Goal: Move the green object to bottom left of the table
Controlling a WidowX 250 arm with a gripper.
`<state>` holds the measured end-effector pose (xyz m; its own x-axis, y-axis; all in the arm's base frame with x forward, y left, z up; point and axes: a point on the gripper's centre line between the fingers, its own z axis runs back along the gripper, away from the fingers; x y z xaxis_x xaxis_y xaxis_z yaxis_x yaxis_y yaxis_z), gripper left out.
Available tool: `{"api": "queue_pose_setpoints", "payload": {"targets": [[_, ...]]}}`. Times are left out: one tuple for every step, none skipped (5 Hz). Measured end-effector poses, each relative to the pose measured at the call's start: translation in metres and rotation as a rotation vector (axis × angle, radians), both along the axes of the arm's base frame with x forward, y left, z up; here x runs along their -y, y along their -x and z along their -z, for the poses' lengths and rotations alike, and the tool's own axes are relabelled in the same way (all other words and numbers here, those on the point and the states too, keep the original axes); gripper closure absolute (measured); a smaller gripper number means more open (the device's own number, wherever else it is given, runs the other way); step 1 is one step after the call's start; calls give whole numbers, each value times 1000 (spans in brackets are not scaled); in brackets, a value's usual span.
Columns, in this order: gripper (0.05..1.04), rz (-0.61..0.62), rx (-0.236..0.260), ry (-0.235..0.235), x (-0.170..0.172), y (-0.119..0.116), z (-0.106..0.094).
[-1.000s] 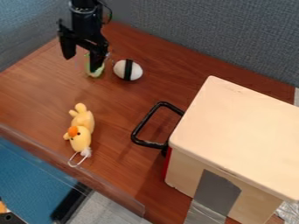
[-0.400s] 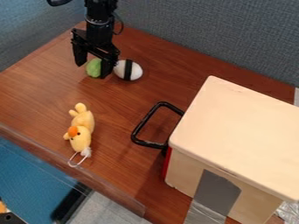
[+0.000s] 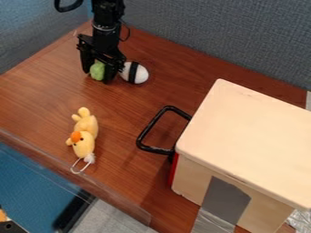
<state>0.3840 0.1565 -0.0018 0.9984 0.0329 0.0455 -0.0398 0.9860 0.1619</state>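
A black, jointed WidowX robot arm (image 3: 107,18) comes down from the camera view's top edge, its lower part nearly upright. A thin black cable (image 3: 127,32) bows out beside it. At its end hangs a black two-finger gripper (image 3: 97,77), pointing downward over the work surface — its two dark, rigid fingers (image 3: 110,72) parted, with a gap between them.

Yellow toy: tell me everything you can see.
The yellow toy looks like soft plush, with a rounded head, dark eyes, an orange patch and stubby limbs. A thin pale loop and a whitish tuft show at its head end. It lies on the table, head toward the near edge, touching nothing else.
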Motion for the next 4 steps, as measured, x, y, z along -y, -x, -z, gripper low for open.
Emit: {"api": "queue_pose_setpoints", "payload": {"targets": [[459, -8, -18, 0, -3, 4, -1], [459, -32, -19, 36, -2, 15, -4], [459, -54, 47, 68, -2, 35, -39], [459, -95, 79, 82, -12, 71, -57]]}}
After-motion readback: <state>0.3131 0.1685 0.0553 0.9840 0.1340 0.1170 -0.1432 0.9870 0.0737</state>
